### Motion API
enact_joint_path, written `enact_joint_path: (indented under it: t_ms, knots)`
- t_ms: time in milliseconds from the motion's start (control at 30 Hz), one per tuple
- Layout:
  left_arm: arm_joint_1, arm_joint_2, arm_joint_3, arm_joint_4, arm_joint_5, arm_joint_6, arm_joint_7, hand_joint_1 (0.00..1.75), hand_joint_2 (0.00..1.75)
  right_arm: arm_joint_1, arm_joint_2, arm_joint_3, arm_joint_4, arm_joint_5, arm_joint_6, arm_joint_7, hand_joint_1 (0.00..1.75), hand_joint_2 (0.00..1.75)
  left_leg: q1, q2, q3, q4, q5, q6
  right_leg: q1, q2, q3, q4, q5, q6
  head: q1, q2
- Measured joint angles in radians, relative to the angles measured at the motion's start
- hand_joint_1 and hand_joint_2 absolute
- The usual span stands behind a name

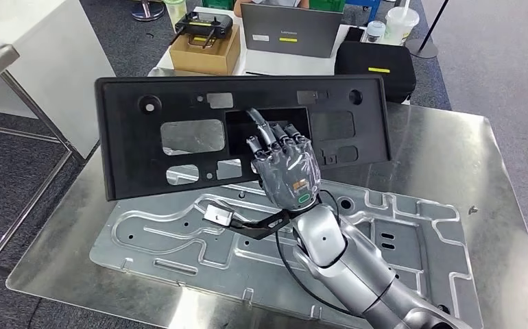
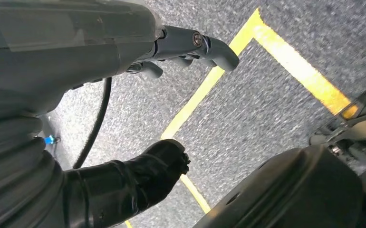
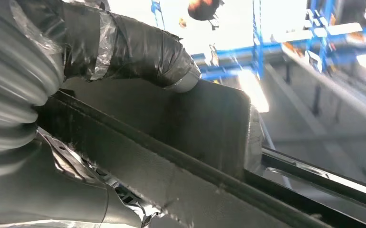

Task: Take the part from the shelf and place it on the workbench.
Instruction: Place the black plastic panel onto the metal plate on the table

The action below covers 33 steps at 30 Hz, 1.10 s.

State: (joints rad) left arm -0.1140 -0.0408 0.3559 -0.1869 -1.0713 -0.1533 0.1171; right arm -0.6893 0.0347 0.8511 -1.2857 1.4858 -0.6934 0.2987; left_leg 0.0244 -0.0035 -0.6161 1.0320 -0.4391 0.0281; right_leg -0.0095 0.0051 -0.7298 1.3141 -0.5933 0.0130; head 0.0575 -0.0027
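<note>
Nearest in the head view, the silver right arm rises from below to the right hand (image 1: 285,168), whose fingers hook through a rectangular opening in the flat black plastic panel with many cut-outs (image 1: 179,103); the hand grips this part, and the right wrist view shows the thumb (image 3: 138,47) pressed on the panel's edge (image 3: 205,118). The panel is tilted, its lower edge over the stamped silver sheet-metal plate (image 1: 179,240) that lies on the shiny steel workbench (image 1: 453,157); whether it touches I cannot tell. The left hand (image 2: 190,45) hangs over grey carpet with yellow floor tape (image 2: 295,61), its fingers curled loosely with nothing in them.

Beyond the bench stand a cardboard box (image 1: 206,51), a grey laptop (image 1: 292,31) and a black case (image 1: 378,65).

By my judgement the placing step is under way: the part is already over the bench. The next move calls for lowering the panel flat, then sliding the fingers out of the opening without dragging it.
</note>
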Motion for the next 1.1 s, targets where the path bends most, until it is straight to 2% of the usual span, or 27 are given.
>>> enact_joint_path:
  t_ms: [33, 67, 100, 133, 167, 233, 300, 367, 400, 467, 500, 533, 567, 633, 667, 700, 800, 867, 933, 967, 1000, 1033, 1067, 1100]
  knots:
    - [0.0, 0.0, 0.001, 0.0, -0.004, 0.002, -0.002, 0.0, 1.75, -0.003, -0.002, 0.022, 0.024, 0.0, 0.0, 0.014, 1.73, 1.75, 0.001, 0.0, 0.003, 0.0, -0.002, -0.001, -0.003, 0.0, -0.005, -0.005, 0.021, 0.001, 0.0, 0.0]
    - [-0.001, 0.0, 0.002, 0.0, -0.01, 0.003, -0.004, 0.0, 1.75, -0.007, -0.003, 0.043, 0.05, 0.0, 0.0, 0.019, 1.73, 1.75, 0.002, -0.001, 0.007, 0.0, -0.005, -0.004, -0.005, -0.001, 0.009, -0.049, 0.058, 0.002, 0.0, 0.0]
    - [-0.001, 0.0, 0.004, 0.0, -0.016, 0.003, -0.006, 0.0, 1.75, -0.012, -0.001, 0.059, 0.079, 0.0, 0.0, 0.013, 1.73, 1.75, 0.003, -0.001, 0.012, 0.001, -0.008, -0.007, -0.008, -0.002, 0.037, -0.119, 0.099, 0.002, 0.0, 0.0]
    - [-0.002, 0.0, 0.008, 0.0, -0.024, 0.002, -0.009, 0.0, 1.75, -0.019, 0.004, 0.071, 0.116, 0.0, 0.003, -0.005, 1.73, 1.75, 0.003, -0.001, 0.015, 0.001, -0.011, -0.012, -0.007, -0.003, 0.066, -0.184, 0.127, 0.002, 0.0, 0.0]
    - [-0.004, 0.0, 0.013, 0.0, -0.031, 0.002, -0.013, 0.0, 1.75, -0.026, 0.014, 0.079, 0.162, 0.0, 0.012, -0.032, 1.73, 1.75, 0.002, -0.002, 0.016, 0.0, -0.013, -0.018, -0.004, -0.004, 0.088, -0.232, 0.143, 0.0, 0.0, 0.0]
    - [-0.007, 0.0, 0.022, 0.0, -0.038, 0.002, -0.023, 0.0, 1.75, -0.036, 0.04, 0.093, 0.267, 0.0, 0.046, -0.094, 1.73, 1.75, 0.001, -0.002, 0.017, -0.004, -0.013, -0.031, 0.003, -0.003, 0.103, -0.264, 0.142, -0.007, 0.0, 0.0]
    - [-0.008, 0.001, 0.028, 0.0, -0.042, 0.002, -0.033, 0.0, 1.75, -0.038, 0.066, 0.105, 0.365, 0.0, 0.078, -0.148, 1.73, 1.75, 0.004, -0.002, 0.02, -0.007, -0.015, -0.044, 0.003, -0.002, 0.106, -0.271, 0.145, -0.02, -0.001, 0.0]
    - [-0.008, 0.003, 0.033, 0.0, -0.046, 0.003, -0.038, 0.0, 1.75, -0.04, 0.091, 0.113, 0.444, 0.0, 0.097, -0.183, 1.73, 1.75, 0.006, -0.001, 0.002, 0.035, -0.044, -0.051, 0.001, -0.003, 0.11, -0.278, 0.148, -0.037, -0.001, 0.0]
    - [-0.008, 0.004, 0.035, 0.0, -0.048, 0.004, -0.04, 0.0, 1.75, -0.041, 0.104, 0.116, 0.477, 0.0, 0.109, -0.196, 1.73, 1.75, 0.006, -0.001, -0.023, 0.087, -0.073, -0.051, 0.002, -0.003, 0.112, -0.28, 0.149, -0.043, -0.002, 0.0]
    - [-0.006, 0.004, 0.04, 0.0, -0.05, 0.006, -0.042, 0.0, 1.75, -0.041, 0.124, 0.122, 0.53, -0.001, 0.14, -0.225, 0.86, 0.87, 0.004, -0.001, -0.089, 0.22, -0.129, -0.05, 0.008, -0.003, 0.114, -0.28, 0.146, -0.051, -0.002, 0.0]
    - [-0.004, 0.005, 0.043, 0.0, -0.051, 0.007, -0.042, 0.0, 1.75, -0.041, 0.131, 0.126, 0.552, -0.002, 0.155, -0.239, 0.43, 0.44, 0.003, -0.001, -0.112, 0.264, -0.138, -0.049, 0.012, -0.003, 0.115, -0.28, 0.144, -0.053, -0.002, 0.0]
    - [-0.002, 0.006, 0.045, 0.0, -0.051, 0.009, -0.042, 0.0, 1.75, -0.04, 0.137, 0.129, 0.569, -0.003, 0.168, -0.251, 0.0, 0.0, 0.003, -0.001, -0.12, 0.274, -0.128, -0.048, 0.015, -0.002, 0.117, -0.279, 0.143, -0.056, -0.002, 0.0]
    - [-0.001, 0.007, 0.047, 0.0, -0.051, 0.011, -0.042, 0.0, 1.75, -0.04, 0.141, 0.13, 0.582, -0.004, 0.179, -0.259, 0.0, 0.0, 0.002, -0.001, -0.107, 0.242, -0.101, -0.044, 0.018, -0.001, 0.119, -0.278, 0.141, -0.057, -0.002, 0.0]
    - [0.001, 0.01, 0.049, 0.0, -0.051, 0.018, -0.042, 0.0, 1.75, -0.046, 0.152, 0.13, 0.601, -0.007, 0.198, -0.274, 0.0, 0.0, -0.004, -0.001, -0.045, 0.11, -0.033, -0.032, 0.022, 0.003, 0.125, -0.275, 0.136, -0.056, -0.002, 0.0]
    - [0.001, 0.011, 0.05, 0.0, -0.051, 0.021, -0.042, 0.0, 1.75, -0.05, 0.156, 0.13, 0.608, -0.008, 0.207, -0.281, 0.0, 0.0, -0.008, -0.001, -0.017, 0.052, -0.012, -0.026, 0.023, 0.005, 0.126, -0.273, 0.133, -0.054, -0.002, 0.0]
    - [0.0, 0.013, 0.052, 0.0, -0.05, 0.024, -0.043, 0.0, 1.75, -0.053, 0.16, 0.13, 0.614, -0.009, 0.214, -0.287, 0.0, 0.0, -0.011, -0.002, 0.001, 0.016, -0.004, -0.022, 0.024, 0.006, 0.126, -0.272, 0.131, -0.05, -0.002, 0.0]
    - [-0.001, 0.014, 0.057, 0.0, -0.049, 0.025, -0.043, 0.0, 1.75, -0.062, 0.166, 0.13, 0.626, -0.011, 0.223, -0.295, 0.0, 0.0, -0.012, 0.0, 0.013, -0.007, -0.003, -0.016, 0.023, 0.007, 0.128, -0.273, 0.13, -0.037, -0.002, 0.0]
    - [0.001, 0.015, 0.062, 0.0, -0.048, 0.025, -0.043, 0.0, 0.87, -0.071, 0.168, 0.13, 0.632, -0.013, 0.228, -0.299, 0.0, 0.0, -0.005, 0.004, 0.023, -0.021, 0.002, -0.008, 0.023, 0.006, 0.117, -0.241, 0.105, -0.025, 0.0, 0.0]
    - [0.001, 0.015, 0.067, 0.0, -0.048, 0.026, -0.041, 0.0, 0.0, -0.076, 0.168, 0.13, 0.638, -0.015, 0.235, -0.304, 0.0, 0.0, -0.003, 0.007, 0.027, -0.027, 0.005, -0.003, 0.016, 0.004, 0.068, -0.135, 0.048, -0.014, 0.002, 0.0]
    - [0.001, 0.016, 0.069, 0.0, -0.048, 0.026, -0.04, 0.0, 0.0, -0.077, 0.168, 0.13, 0.64, -0.015, 0.237, -0.305, 0.0, 0.0, -0.002, 0.008, 0.027, -0.027, 0.005, -0.002, 0.011, 0.004, 0.035, -0.068, 0.02, -0.009, 0.002, 0.0]
    - [0.001, 0.016, 0.071, 0.0, -0.048, 0.028, -0.038, 0.0, 0.0, -0.077, 0.168, 0.13, 0.642, -0.017, 0.238, -0.306, 0.0, 0.0, -0.002, 0.008, 0.028, -0.027, 0.005, -0.002, 0.005, 0.003, 0.009, -0.018, 0.005, -0.005, 0.002, 0.0]
    - [0.001, 0.016, 0.073, 0.0, -0.048, 0.029, -0.037, 0.0, 0.0, -0.077, 0.168, 0.13, 0.645, -0.019, 0.24, -0.307, 0.0, 0.0, -0.001, 0.008, 0.029, -0.027, 0.004, -0.003, 0.0, 0.001, -0.001, 0.0, 0.01, -0.001, 0.002, 0.0]
    - [0.001, 0.016, 0.074, 0.0, -0.048, 0.031, -0.036, 0.0, 0.0, -0.077, 0.169, 0.13, 0.647, -0.022, 0.242, -0.308, 0.0, 0.0, 0.001, 0.008, 0.03, -0.026, 0.003, -0.005, -0.005, 0.0, 0.008, -0.022, 0.033, 0.003, 0.002, 0.0]
    - [0.002, 0.016, 0.076, 0.0, -0.048, 0.032, -0.036, 0.0, 0.0, -0.077, 0.169, 0.13, 0.648, -0.027, 0.244, -0.31, 0.0, 0.0, 0.004, 0.008, 0.031, -0.024, 0.001, -0.008, -0.009, -0.001, 0.035, -0.079, 0.068, 0.006, 0.002, 0.0]
